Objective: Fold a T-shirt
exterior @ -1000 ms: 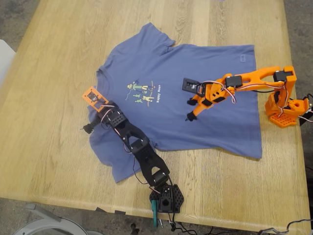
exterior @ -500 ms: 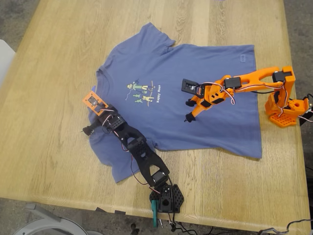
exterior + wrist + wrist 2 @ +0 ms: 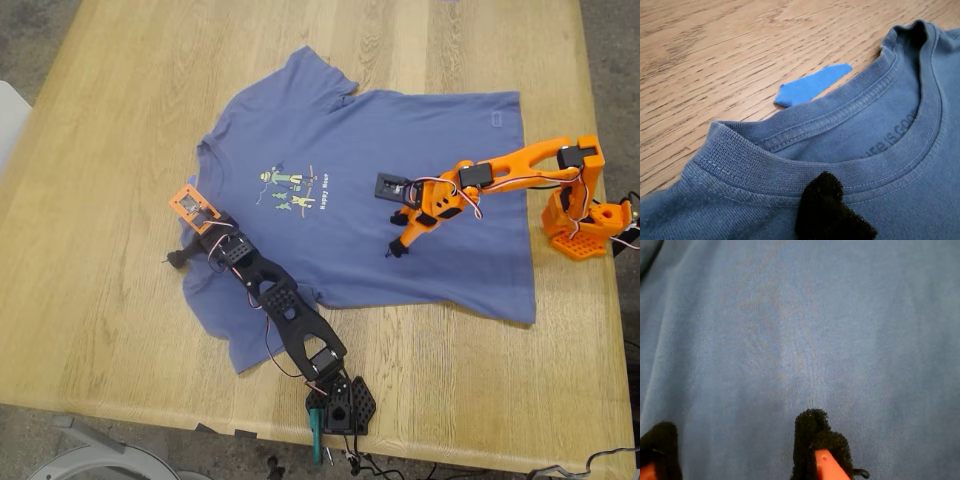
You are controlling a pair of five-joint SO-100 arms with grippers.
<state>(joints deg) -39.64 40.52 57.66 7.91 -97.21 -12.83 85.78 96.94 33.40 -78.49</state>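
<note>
Inside the neck of the T-shirt (image 3: 880, 150), faint dark printing reads partly as "life is goo", cut off at the collar. The small lettering beside the chest print (image 3: 295, 190) is too tiny to read.

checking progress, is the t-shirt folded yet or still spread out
Spread flat, not folded: the T-shirt lies open on the table, both sleeves out and the chest print showing.

We see soft, even light with faint shadows and no glare on the worktop (image 3: 120, 300). The exterior view is sharp; the second wrist view is soft, its black fingertips (image 3: 812, 432) blurred.
</note>
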